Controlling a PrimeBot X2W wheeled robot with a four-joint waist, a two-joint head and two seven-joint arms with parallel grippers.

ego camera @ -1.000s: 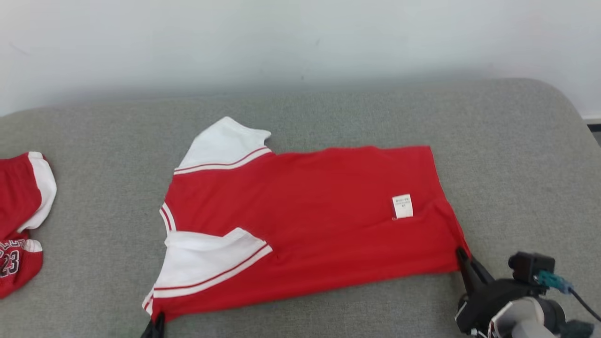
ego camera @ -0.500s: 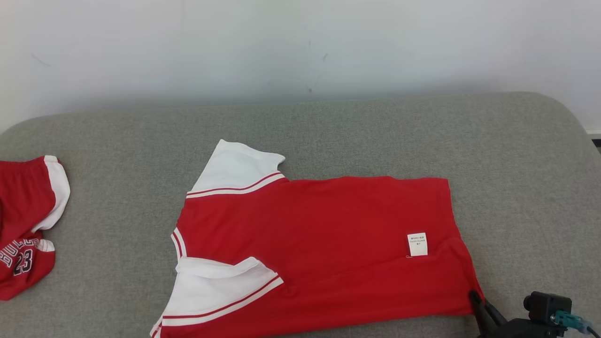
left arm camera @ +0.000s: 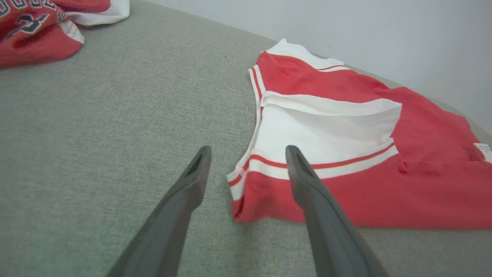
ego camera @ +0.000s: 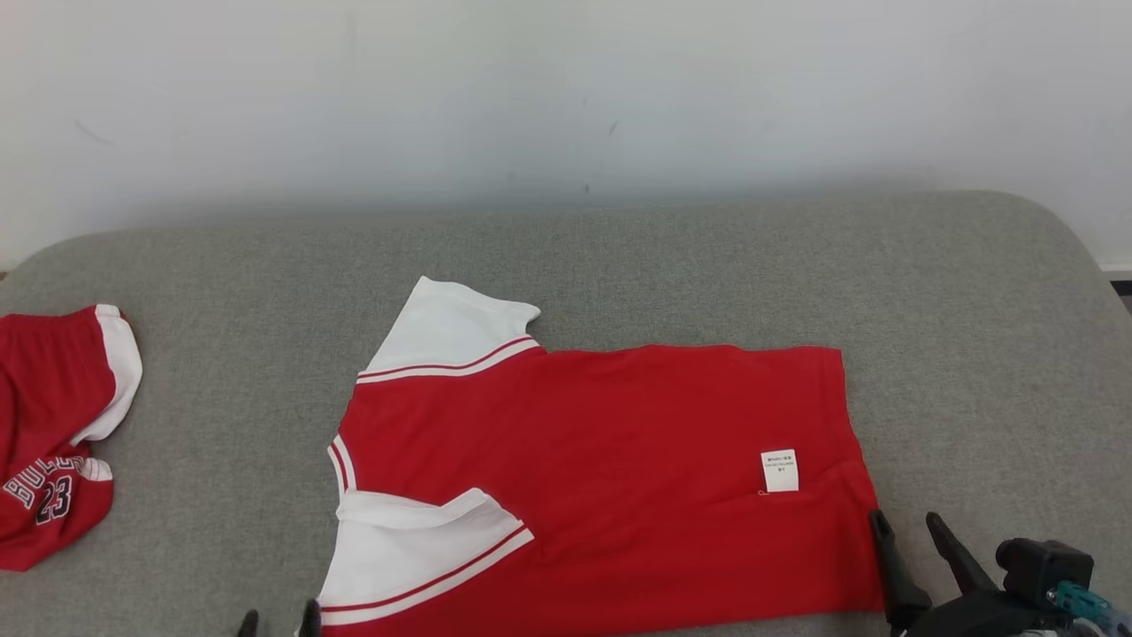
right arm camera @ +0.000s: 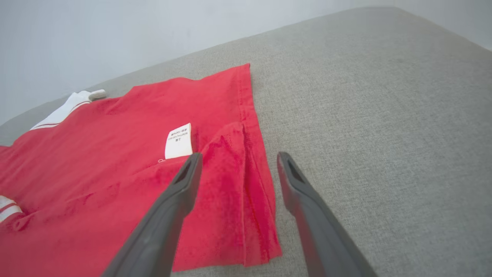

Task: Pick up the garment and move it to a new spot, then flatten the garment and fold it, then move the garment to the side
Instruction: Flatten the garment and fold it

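– Red garment (ego camera: pixel 619 460), where does it sit?
– Flat on the grey cushion (ego camera: pixel 973 292), mid-front, spread sideways. White sleeves point toward the robot's left, hem toward its right. Far sleeve (ego camera: pixel 451 327) sticks out toward the wall (ego camera: pixel 566 88). Near sleeve (ego camera: pixel 416 548) is folded in over the red body.
– Left tool (left arm camera: pixel 248 154)?
– Fingers wide apart, nothing gripped. It's at the garment's near left corner, by the near sleeve. In the wrist view one finger is over bare cushion and the other over the red band under the white sleeve. The corner of the cloth lies between them. Touching the cloth or just above it, can't tell.
– Right tool (ego camera: pixel 904 522)?
– Same, spread wide, holding nothing. It's at the near right corner, on the hem side. In the wrist view one finger is over red cloth just beside the white label (ego camera: pixel 779 471) and the other over bare cushion. The hem edge with its side slit runs between them.
– So the garment is loose?
– Yes, neither tool has hold of it, and both corners lie on the cushion.
– Anything else?
– Second red garment (ego camera: pixel 53 433), white trim, "23" print, at the cushion's left edge, well apart from the first.
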